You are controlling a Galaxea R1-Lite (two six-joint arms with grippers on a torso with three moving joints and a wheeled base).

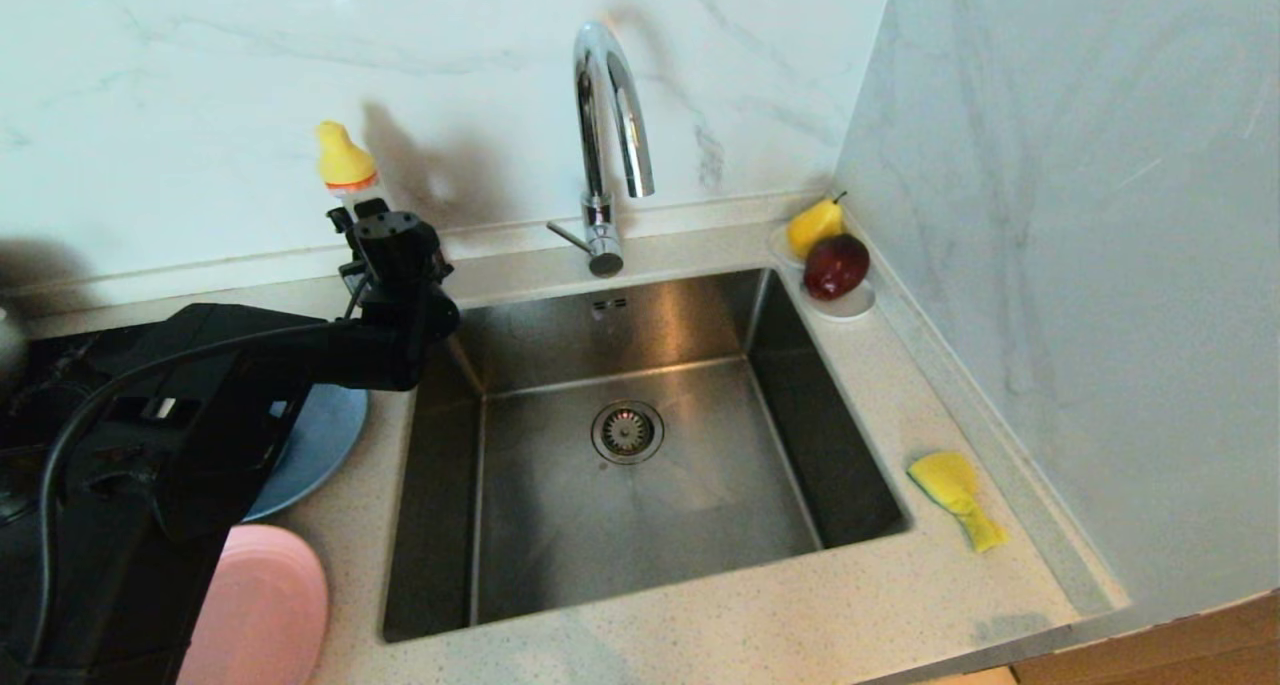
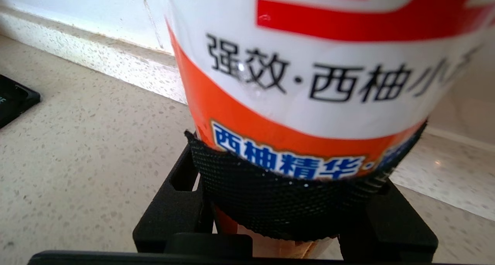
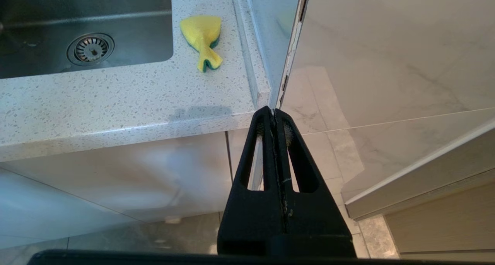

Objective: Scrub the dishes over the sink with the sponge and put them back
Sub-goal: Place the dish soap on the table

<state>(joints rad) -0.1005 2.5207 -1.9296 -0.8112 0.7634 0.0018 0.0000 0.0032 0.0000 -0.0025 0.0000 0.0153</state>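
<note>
The left gripper is pinching a dish-soap bottle around its lower body, one black mesh-padded finger on each side of the orange and white label. In the head view the bottle stands upright, its long axis vertical and its yellow cap pointing up just above the gripper, at the back of the counter against the wall. Whether its base touches the counter cannot be told.

The sink lies just beside this gripper, on the side toward the tap, with its round drain in the middle. Nearer the robot than the gripper, the grey-blue plate lies flat on the counter, partly under the left arm, and the pink plate lies nearer still. The bowl is not seen.

The sponge is well apart from the left gripper, across the sink on the far counter strip beside the side wall. It lies flat, yellow side up, twisted to a narrow tail; its long axis runs roughly along the wall, the tail pointing toward the counter's front edge. A pear and a dark red fruit sit on a white saucer at the back corner.

The right gripper is held above counter height, just out past the counter's front edge, fingers pressed together, empty, with the sponge ahead of it.
</note>
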